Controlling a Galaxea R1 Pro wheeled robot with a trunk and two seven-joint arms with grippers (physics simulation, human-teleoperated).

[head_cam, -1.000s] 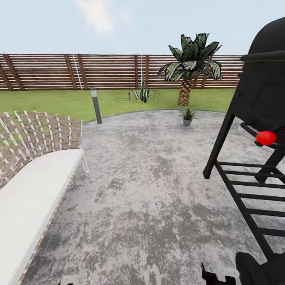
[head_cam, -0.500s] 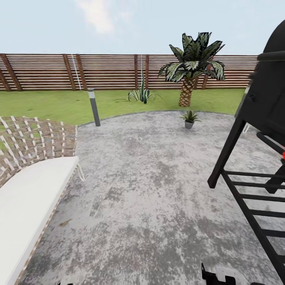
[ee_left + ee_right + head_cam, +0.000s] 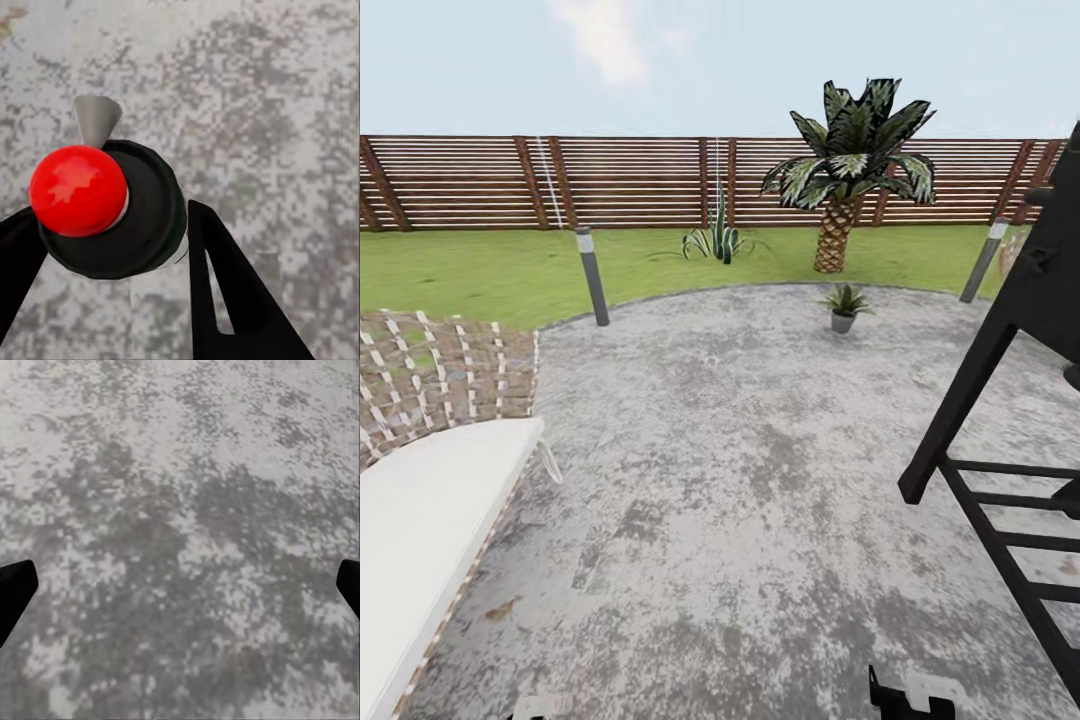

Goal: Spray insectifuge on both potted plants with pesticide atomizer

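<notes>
We are out on the garden's grey mottled paving [image 3: 760,480]. The left gripper [image 3: 105,217] is closed around the pesticide atomizer [image 3: 146,225], which we see end-on as a dark round body with a red ball on top and a pale grey nozzle. One black finger [image 3: 225,292] presses on each side of it, and it hangs above the paving. The right gripper [image 3: 180,592] is spread wide with nothing between its fingers, their tips sitting at the outer edges of the right wrist view over bare paving.

One potted plant [image 3: 844,305] stands on the paving close to its far curved edge, well apart from us. Behind it on the lawn [image 3: 480,265] a palm [image 3: 850,170] rises in front of the wooden fence [image 3: 620,180], and a spiky agave [image 3: 715,240] grows to the palm's left. A short lamp post [image 3: 592,275] stands at the far left edge of the paving.

Since a second ago the whole head view has shifted, so the camera has moved, not the things. The black grill [image 3: 1000,380] now sits farther toward the right border, and the red knob on it has passed out of frame. A second lamp post [image 3: 983,262] has come into sight beyond the grill. The woven seat [image 3: 430,370] with its white cushion [image 3: 420,520] has dropped lower at the left.
</notes>
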